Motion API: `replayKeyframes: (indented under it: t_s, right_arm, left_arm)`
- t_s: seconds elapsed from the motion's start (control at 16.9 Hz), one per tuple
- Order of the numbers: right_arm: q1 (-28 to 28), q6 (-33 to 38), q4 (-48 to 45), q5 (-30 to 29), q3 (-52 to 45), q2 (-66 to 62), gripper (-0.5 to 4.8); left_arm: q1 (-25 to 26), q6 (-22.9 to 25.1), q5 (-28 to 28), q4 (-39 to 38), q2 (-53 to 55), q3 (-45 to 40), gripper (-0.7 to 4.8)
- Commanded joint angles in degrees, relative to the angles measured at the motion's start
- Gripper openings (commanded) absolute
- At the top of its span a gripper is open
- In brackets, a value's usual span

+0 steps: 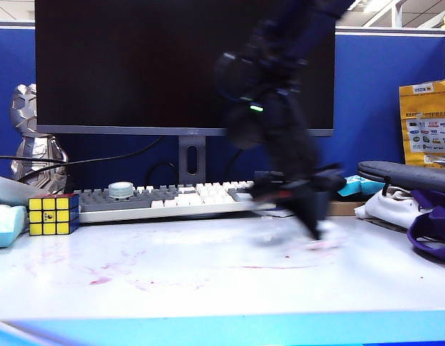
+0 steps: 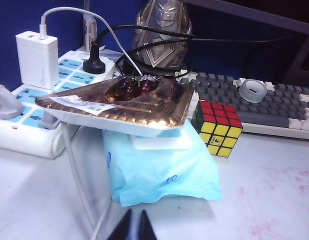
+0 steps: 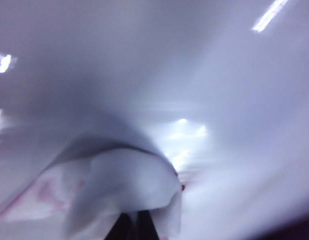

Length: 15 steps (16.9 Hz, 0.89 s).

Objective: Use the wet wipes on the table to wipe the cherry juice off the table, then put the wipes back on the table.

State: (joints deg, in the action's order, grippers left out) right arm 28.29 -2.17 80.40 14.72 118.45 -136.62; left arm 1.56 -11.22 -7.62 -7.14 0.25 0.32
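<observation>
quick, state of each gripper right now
Left gripper: shut, empty, parked near the blue pack.
Right gripper: shut on the wipe, down at the table.

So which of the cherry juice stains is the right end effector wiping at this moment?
The pink patch on the table's right side, under the right end effector, shut on the wet wipes. The fainter smears at left lie untouched; the left end effector is shut.

Right arm [image 1: 280, 137] motion-blurred; right gripper [image 3: 135, 226] mostly hidden behind wipe [image 3: 124, 192]; left gripper [image 2: 134, 227] cut off by frame edge.
</observation>
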Motion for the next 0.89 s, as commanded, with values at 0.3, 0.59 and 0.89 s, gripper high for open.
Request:
replayKeyframes:
  t_s: [0.3,0.59,0.89]
  right_arm:
    - [-6.51,-2.80,-6.62,-11.91,-0.46,-1.22,-0.01]
    - [2.93,-4.00,-2.62,-30.53,-0.46,-1.22,-0.01]
    - [9.79,-5.22,-1.55,-24.70,-0.46,-1.25,-0.01]
  left_arm:
    - [-0.04,0.24,0.13,0.35,-0.15,-0.02,0.28]
    - [-0.04,0.24,0.13,0.35,-0.15,-0.02,0.28]
    - [-0.04,0.26,0.13,0.35,-0.15,-0.02,0.28]
